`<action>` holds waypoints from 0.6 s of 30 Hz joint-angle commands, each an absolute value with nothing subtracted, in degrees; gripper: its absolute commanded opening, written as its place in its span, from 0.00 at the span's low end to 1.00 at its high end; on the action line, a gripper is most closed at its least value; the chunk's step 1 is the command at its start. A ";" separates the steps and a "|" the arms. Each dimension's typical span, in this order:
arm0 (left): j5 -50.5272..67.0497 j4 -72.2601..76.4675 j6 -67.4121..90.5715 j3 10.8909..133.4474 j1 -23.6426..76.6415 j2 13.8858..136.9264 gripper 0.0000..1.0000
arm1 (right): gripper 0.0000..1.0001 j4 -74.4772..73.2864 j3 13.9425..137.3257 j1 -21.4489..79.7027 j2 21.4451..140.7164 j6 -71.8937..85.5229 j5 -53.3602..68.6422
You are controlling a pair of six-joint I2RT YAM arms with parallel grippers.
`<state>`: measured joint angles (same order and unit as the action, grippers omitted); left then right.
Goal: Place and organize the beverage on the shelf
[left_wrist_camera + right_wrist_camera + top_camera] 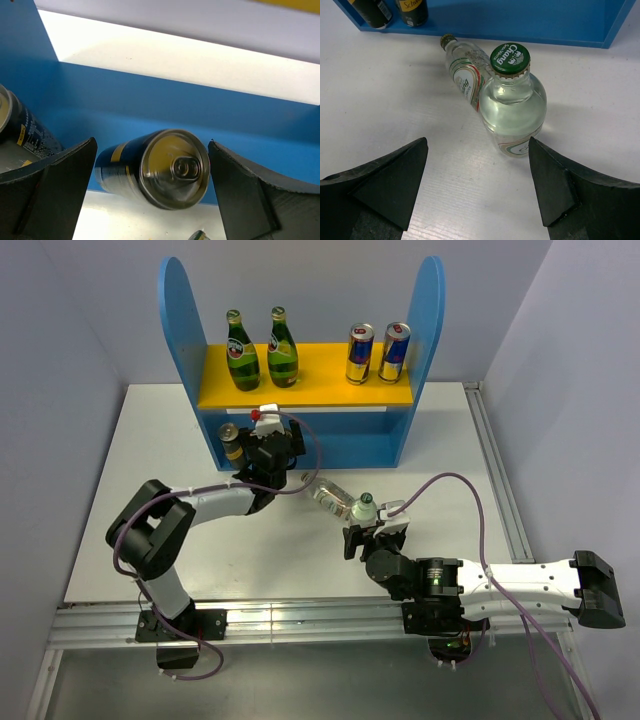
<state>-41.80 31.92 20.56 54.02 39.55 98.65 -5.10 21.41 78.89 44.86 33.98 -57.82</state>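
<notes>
Left wrist view: the dark can lies between the wide-spread jaws of the left gripper, unclamped. Its lid faces the camera, body slanting away down-left.

White table carries the blue shelf at its far edge. On the shelf's yellow upper board, two green glass bottles stand upright side by side on the left half. Two blue-and-silver cans stand upright on the right half. On the blue base, two dark cans stand side by side at the left end. On the table in front of the shelf is an upright clear bottle with a green cap. A second clear bottle lies on its side against it, cap end toward the shelf.
</notes>
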 commanded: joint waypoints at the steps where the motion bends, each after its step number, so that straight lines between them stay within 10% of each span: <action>1: -43.69 32.70 19.60 53.96 38.85 97.20 0.99 | 0.88 -3.43 22.76 79.28 44.74 34.01 -59.24; 18: -42.36 33.49 18.46 54.14 35.16 97.82 0.97 | 0.88 -3.52 22.94 79.36 45.35 34.01 -59.33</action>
